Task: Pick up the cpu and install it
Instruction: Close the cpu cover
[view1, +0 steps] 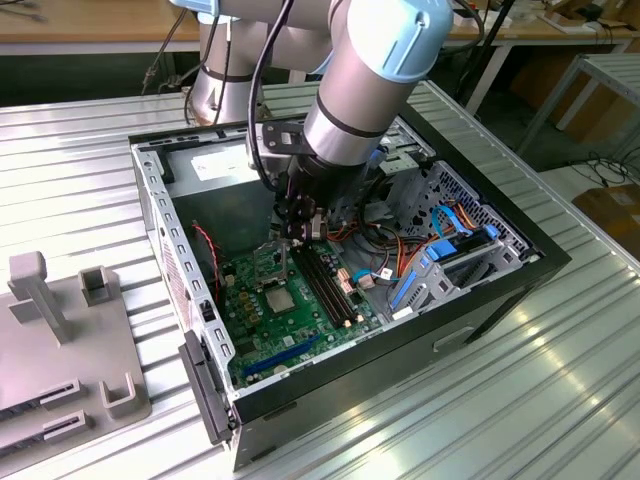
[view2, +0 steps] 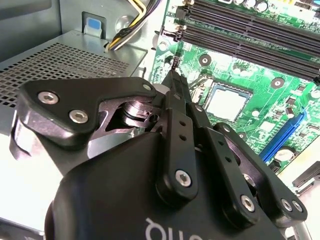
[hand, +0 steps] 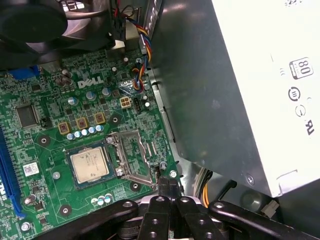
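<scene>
The cpu (hand: 89, 165), a small square chip with a silver top, lies flat in its socket on the green motherboard (hand: 50, 150). It also shows in the second wrist view as the cpu (view2: 227, 102) and in the exterior view as the cpu (view1: 278, 298). The socket's hinged metal plate (hand: 132, 157) stands swung open beside the chip. My gripper (hand: 165, 184) is shut, its black fingers pressed together with nothing seen between them. The tips hover at the plate's outer corner, a short way from the chip. The gripper (view1: 293, 236) hangs inside the open computer case, above the board.
The grey power-supply box (hand: 250, 75) rises close beside my gripper, with a wire bundle (hand: 137, 35) near it. Long black memory slots (view2: 250, 25) and a blue slot (view2: 285, 130) flank the socket. The case wall (view1: 500, 300) rings the board. A grey fixture (view1: 60, 330) stands on the exterior view's left.
</scene>
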